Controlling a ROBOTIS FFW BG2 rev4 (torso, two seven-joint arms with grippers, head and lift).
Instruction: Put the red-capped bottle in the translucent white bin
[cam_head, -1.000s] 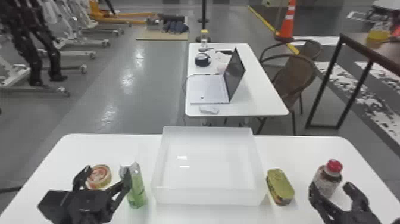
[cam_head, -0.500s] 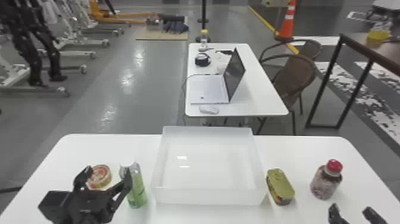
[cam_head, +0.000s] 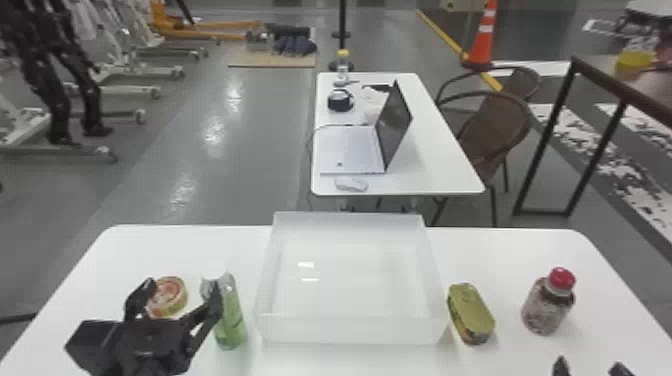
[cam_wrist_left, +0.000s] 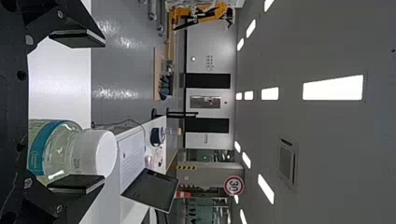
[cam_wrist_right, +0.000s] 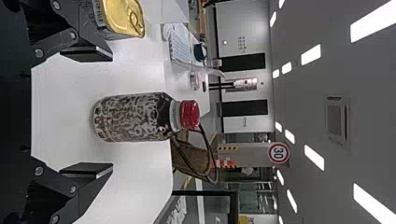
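The red-capped bottle (cam_head: 548, 301) stands upright on the table's right part, right of the translucent white bin (cam_head: 350, 330). My right gripper (cam_head: 590, 367) is at the bottom edge, on the near side of the bottle and apart from it. In the right wrist view the right gripper (cam_wrist_right: 88, 112) has its fingers spread wide, with the bottle (cam_wrist_right: 133, 117) farther out between their lines. My left gripper (cam_head: 182, 300) is open at the table's left, by the green bottle; in the left wrist view the left gripper (cam_wrist_left: 78, 112) has nothing clamped.
The green bottle (cam_head: 230, 320) with a white cap and a round tin (cam_head: 169, 297) are at the left. An oval-cornered tin (cam_head: 471, 312) lies between the bin and the red-capped bottle. Behind is another table with a laptop (cam_head: 352, 150).
My right gripper has moved back from beside the red-capped bottle toward the bottom edge, uncovering the bottle, which keeps its place. The left arm has stayed still.
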